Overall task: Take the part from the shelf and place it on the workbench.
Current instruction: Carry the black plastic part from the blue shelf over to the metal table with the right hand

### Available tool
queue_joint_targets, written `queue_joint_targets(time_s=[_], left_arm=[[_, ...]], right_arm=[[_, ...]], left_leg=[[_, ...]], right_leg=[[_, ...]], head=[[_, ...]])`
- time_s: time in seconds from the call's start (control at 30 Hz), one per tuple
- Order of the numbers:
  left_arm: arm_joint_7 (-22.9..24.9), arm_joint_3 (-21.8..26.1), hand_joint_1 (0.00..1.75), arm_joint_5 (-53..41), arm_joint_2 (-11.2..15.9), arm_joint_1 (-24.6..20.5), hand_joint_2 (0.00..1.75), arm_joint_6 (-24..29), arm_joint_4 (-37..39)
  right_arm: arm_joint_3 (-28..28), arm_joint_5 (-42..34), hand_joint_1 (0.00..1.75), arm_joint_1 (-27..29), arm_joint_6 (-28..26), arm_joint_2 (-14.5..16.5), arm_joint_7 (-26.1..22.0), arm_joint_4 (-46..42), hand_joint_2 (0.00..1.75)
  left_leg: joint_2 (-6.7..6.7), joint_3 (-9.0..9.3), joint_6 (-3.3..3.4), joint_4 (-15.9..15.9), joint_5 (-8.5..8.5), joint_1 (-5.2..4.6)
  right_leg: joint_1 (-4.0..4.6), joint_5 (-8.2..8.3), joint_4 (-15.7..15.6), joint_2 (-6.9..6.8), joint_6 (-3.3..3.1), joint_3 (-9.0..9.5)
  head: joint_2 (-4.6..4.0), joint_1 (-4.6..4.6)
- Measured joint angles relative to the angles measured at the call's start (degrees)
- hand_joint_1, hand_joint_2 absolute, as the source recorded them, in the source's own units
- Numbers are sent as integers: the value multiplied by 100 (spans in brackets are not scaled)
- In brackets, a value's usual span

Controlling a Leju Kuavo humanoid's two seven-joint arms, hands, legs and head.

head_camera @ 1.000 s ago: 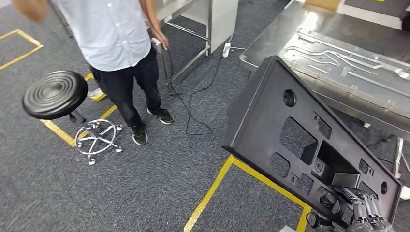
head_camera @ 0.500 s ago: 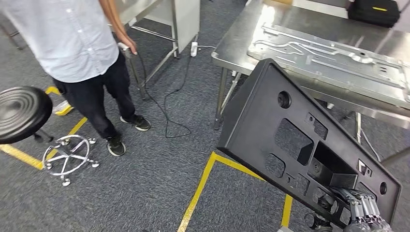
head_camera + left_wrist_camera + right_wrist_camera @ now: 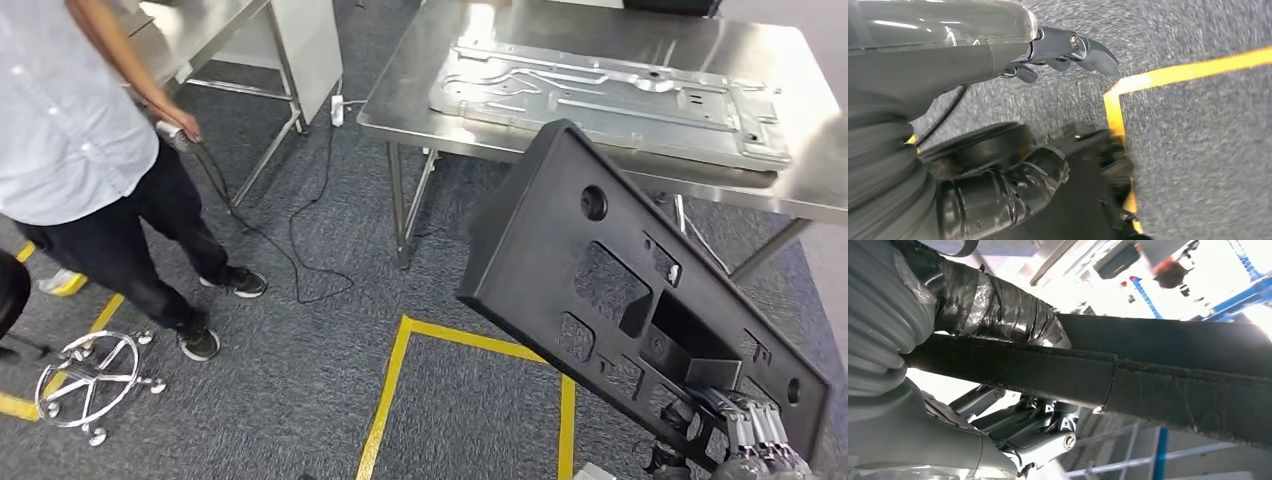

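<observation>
Gripping the lower edge of the black part [image 3: 640, 300], the right hand [image 3: 745, 435] holds it tilted in the air just before the steel workbench [image 3: 420, 70], which bears a metal plate [image 3: 610, 95]. The left hand [image 3: 1048, 50] hangs over the carpet with fingers loosely apart, holding nothing. A person [image 3: 80, 150] stands nearby.

A workshop: steel workbench [image 3: 420, 95] bearing a stamped metal panel [image 3: 610, 100], yellow floor tape [image 3: 385, 400] on carpet.
</observation>
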Motion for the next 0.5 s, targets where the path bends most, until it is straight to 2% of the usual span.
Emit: queue_joint_targets(time_s=[0.03, 0.07, 0.1, 0.17, 0.2, 0.23, 0.37, 0.43, 0.5], left_arm=[[1, 0, 0, -4, 1, 7, 175, -3, 0], [3, 0, 0, -9, 2, 16, 175, -8, 0], [5, 0, 0, -14, 3, 20, 175, -16, 0], [9, 1, 0, -25, 8, 21, 175, -34, 0], [10, 1, 0, -29, 10, 14, 175, -40, 0], [11, 1, 0, -33, 11, 9, 175, -46, 0], [24, 0, 0, -51, 11, 9, 175, -81, 0], [28, 0, 0, -64, 9, 8, 175, -120, 0], [28, 0, 0, -74, 10, 11, 175, -153, 0]], right_arm=[[10, -14, 175, 2, 1, -20, 29, 7, 175], [20, -19, 175, 4, 1, -44, 56, 16, 175], [29, -15, 175, 5, 2, -65, 81, 24, 175], [63, 19, 175, 3, 2, -108, 123, 40, 175], [93, 44, 175, 2, 2, -128, 133, 46, 175], [126, 73, 175, -1, 1, -145, 133, 51, 175], [184, 223, 175, -12, -1, -161, 15, 54, 175], [198, 279, 175, -24, -1, -161, -34, 55, 175], [217, 295, 175, -37, -1, -162, -42, 61, 175]], left_leg=[[-23, -143, -8, 234, -36, 1], [-32, -199, -12, 268, 47, 1], [-34, -159, -9, 97, 232, 1], [-65, 102, 23, -616, 660, -3], [-87, 204, 46, -900, 778, -9], [-106, 262, 70, -1072, 829, -16], [-93, 299, 182, -1195, 881, -14], [-61, 317, 244, -1248, 922, 10], [-30, 311, 260, -1252, 926, 10]], right_leg=[[4, -6, 6, 53, -7, 3], [7, -14, 17, 100, -9, 9], [7, -24, 35, 147, -3, 15], [11, -60, 92, 202, 30, 15], [19, -80, 124, 217, 55, 4], [23, -92, 146, 225, 82, -8], [19, -139, 205, 194, 210, -35], [-2, -391, 593, 95, 286, -203], [-40, -735, 1289, 32, 359, -533]], head=[[0, 0], [0, 0], [0, -1], [0, -1], [0, 0], [0, 1], [0, 5], [0, 11], [0, 13]])
